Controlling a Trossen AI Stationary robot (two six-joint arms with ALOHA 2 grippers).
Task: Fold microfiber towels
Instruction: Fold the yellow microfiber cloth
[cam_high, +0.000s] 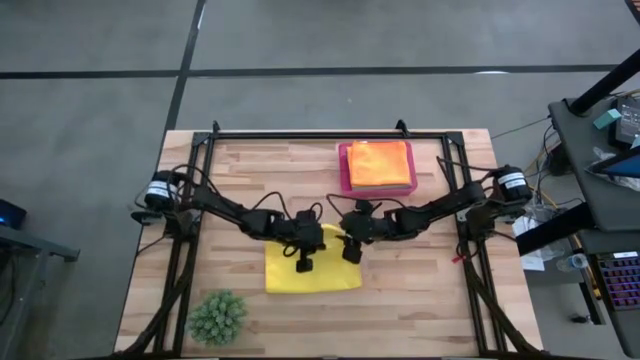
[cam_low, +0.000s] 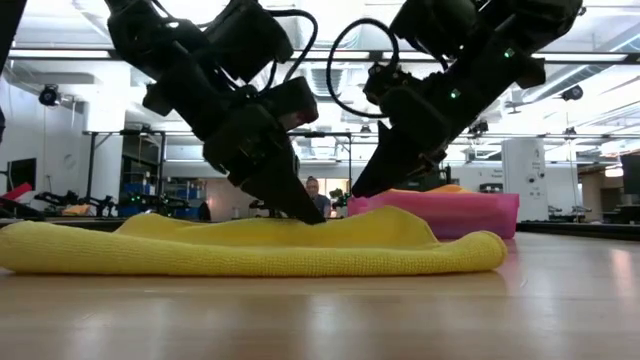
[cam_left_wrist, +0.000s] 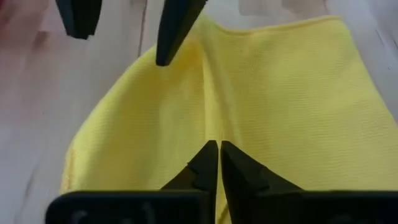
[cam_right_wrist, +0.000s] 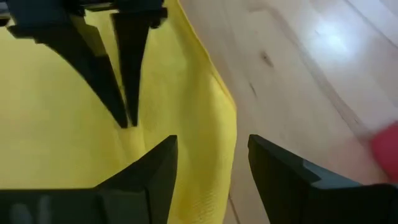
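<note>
A yellow towel (cam_high: 330, 275) lies on the wooden table near its middle front, with a low hump (cam_low: 390, 225) along its far side. My left gripper (cam_high: 303, 262) comes slanting down from the left and is shut, its tips on the towel's middle (cam_left_wrist: 217, 146). My right gripper (cam_right_wrist: 211, 155) stands open above the towel's right edge (cam_right_wrist: 224, 118), clear of the cloth in the low view (cam_low: 362, 188). An orange towel (cam_high: 380, 162) rests folded in the pink tray (cam_high: 344, 170). My left gripper has its two fingertips (cam_left_wrist: 208, 152) closed together on the yellow towel near its middle, slanting down from the table's left. A narrow ridge of cloth (cam_left_wrist: 208, 106) runs away from the tips, one layer or several I cannot tell. The towel stays lying on the table.
The pink tray stands at the back, right of centre. A spiky green plant ball (cam_high: 217, 317) sits at the front left corner. Black frame rails (cam_high: 300, 134) run along the table's back and sides. Bare wood (cam_high: 420, 290) lies to the towel's right.
</note>
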